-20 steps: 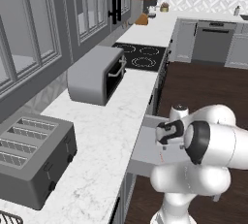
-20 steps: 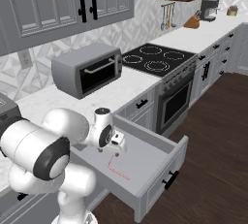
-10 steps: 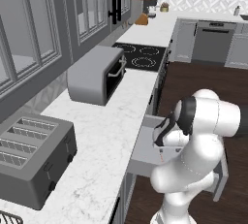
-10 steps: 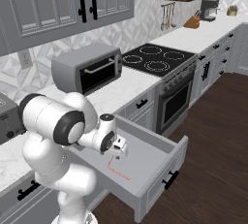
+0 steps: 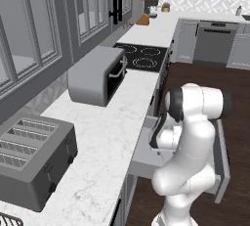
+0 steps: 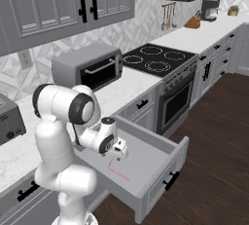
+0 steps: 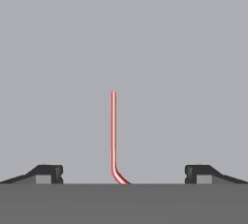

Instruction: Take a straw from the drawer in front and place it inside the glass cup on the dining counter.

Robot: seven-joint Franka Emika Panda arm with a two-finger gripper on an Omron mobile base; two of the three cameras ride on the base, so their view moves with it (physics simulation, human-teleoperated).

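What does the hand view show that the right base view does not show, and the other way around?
Hand view alone: the claw open, its two fingertips wide apart, and the straw's bent end between them. Right base view alone: the drawer's front panel with its black handle, the toaster oven and the stovetop. Both: the reddish straw lying on the grey drawer floor.

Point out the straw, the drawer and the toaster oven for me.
straw [image 7: 113,131], hand view, middle of its straight shaft.
drawer [image 6: 160,178], right base view, its front panel.
toaster oven [image 5: 90,78], left base view, its side wall.
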